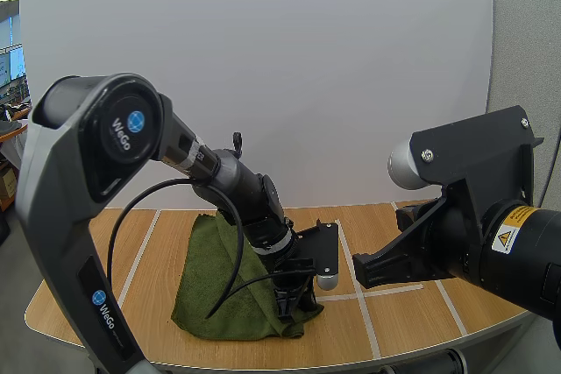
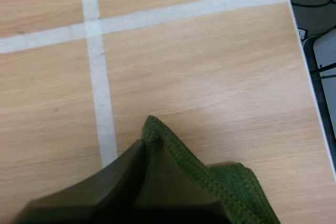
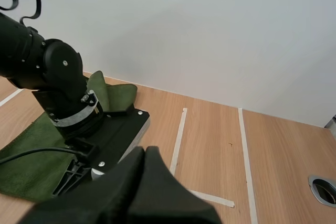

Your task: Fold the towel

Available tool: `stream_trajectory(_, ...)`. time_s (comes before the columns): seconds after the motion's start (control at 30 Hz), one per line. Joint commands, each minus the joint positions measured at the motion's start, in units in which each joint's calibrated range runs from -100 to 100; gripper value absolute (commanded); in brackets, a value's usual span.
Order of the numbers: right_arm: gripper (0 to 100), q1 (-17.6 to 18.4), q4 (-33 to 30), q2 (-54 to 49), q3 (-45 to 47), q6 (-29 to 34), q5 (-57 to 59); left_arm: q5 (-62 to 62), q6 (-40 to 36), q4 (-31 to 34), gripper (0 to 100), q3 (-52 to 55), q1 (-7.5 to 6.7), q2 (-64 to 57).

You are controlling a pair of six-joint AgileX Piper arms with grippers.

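Green towel [image 1: 210, 291] pinched by left gripper [image 2: 144, 148]
From above, the left arm [image 1: 237, 181] covers the towel's right edge. Cloth lies rumpled on the table's [image 1: 412, 313] left half, hem clamped. Right gripper [image 3: 143, 153] hovers, its 2 fingers pressed together.

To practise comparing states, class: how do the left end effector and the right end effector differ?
The left end effector pinches the green towel by its edge; the right end effector is shut on nothing. The left end effector is down at the towel; the right end effector hangs clear of it, over bare table. Both have black fingers, drawn together.
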Motion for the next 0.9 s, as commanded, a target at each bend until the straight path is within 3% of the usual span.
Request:
stream_trajectory(0.0, 0, -0.15, -0.75, -0.42, -0.76, -0.12, 0.0, 6.28, -1.59, 0.47, 0, -0.26, 0.93, -5.82)
stream_trajectory(0.1, 0, -0.15, -1.52, -0.42, -0.76, -0.12, 0.0, 8.09, -2.55, 1.7, 0, -0.26, 1.79, -7.63)
stream_trajectory(0.23, 0, -0.15, -1.52, -0.42, -0.76, -0.12, 0.0, 17.86, -3.54, 4.27, 0, -0.14, 5.74, -10.47)
stream_trajectory(0.43, 0, -0.15, -1.52, -0.42, -0.76, -0.12, 0.0, 20.44, -3.26, 6.81, 0, 1.9, 10.21, -13.49)
stream_trajectory(0.87, 0, -0.15, -0.36, -0.42, -0.76, -0.12, 0.0, 31.17, 0.72, 7.01, 0, 4.68, 17.55, -21.74)
